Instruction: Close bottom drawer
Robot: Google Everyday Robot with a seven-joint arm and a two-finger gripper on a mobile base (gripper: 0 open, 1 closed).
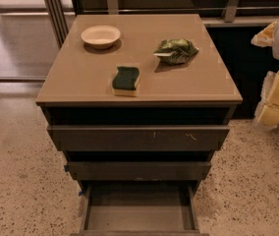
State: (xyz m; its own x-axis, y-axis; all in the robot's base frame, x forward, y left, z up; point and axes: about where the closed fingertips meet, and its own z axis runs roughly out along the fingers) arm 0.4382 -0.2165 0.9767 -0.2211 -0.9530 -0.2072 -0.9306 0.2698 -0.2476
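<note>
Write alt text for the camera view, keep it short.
A cabinet's bottom drawer stands pulled out, nothing visible inside it. On the cabinet top lie a pale bowl, a green sponge and a crumpled green bag; the robot's gripper is at the right edge of the picture, apart from the drawer.

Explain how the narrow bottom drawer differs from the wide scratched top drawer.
The narrow dark grey-brown bottom drawer is pulled far out, its tray showing empty; the wide top drawer sits nearly shut. The top drawer shows pale scratches and looks wider than the bottom drawer. Both are dark and handleless. The pale gripper is at the right edge.
</note>
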